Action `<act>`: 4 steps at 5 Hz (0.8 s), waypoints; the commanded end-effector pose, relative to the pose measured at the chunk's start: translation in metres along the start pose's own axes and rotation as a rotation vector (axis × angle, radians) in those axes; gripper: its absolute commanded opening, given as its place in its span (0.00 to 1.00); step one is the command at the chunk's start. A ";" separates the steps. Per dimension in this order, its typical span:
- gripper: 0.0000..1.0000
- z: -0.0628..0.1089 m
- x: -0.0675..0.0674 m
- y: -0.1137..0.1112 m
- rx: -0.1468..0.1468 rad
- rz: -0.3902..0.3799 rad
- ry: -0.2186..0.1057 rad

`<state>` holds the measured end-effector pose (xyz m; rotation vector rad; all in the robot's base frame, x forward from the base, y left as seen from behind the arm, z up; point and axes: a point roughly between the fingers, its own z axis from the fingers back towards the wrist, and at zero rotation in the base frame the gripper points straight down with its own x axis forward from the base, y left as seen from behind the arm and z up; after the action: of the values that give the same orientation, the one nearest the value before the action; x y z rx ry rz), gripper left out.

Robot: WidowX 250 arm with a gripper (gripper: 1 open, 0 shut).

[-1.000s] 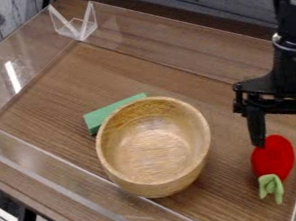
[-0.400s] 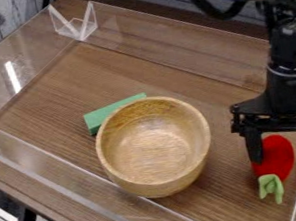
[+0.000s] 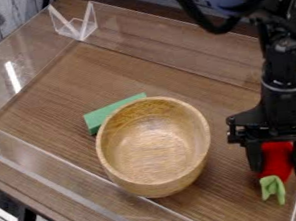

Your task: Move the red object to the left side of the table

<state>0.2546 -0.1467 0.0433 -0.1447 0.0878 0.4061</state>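
Observation:
The red object (image 3: 276, 155), a small rounded toy fruit with a light-green leafy stem (image 3: 270, 188), lies on the brown wood-grain table (image 3: 132, 69) near its right front edge. My gripper (image 3: 279, 167) points straight down over it. One black finger stands on each side of the fruit and the jaws are still apart. The fruit's upper part is partly hidden by the gripper body. I cannot tell whether the fingers touch it.
A round wooden bowl (image 3: 152, 145) sits just left of the fruit, with a flat green piece (image 3: 108, 113) tucked behind its left rim. Low clear acrylic walls (image 3: 20, 147) border the table. A small clear stand (image 3: 74, 22) is at the back left.
My gripper has come down from above the fruit, so its fingers now straddle it. The fruit, bowl and green piece have not moved.

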 end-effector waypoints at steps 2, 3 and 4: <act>1.00 0.011 0.000 -0.007 -0.045 0.059 -0.046; 1.00 0.018 -0.001 -0.010 -0.060 0.106 -0.071; 0.00 0.018 -0.005 -0.011 -0.061 0.152 -0.081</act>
<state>0.2509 -0.1527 0.0472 -0.1416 0.0498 0.5743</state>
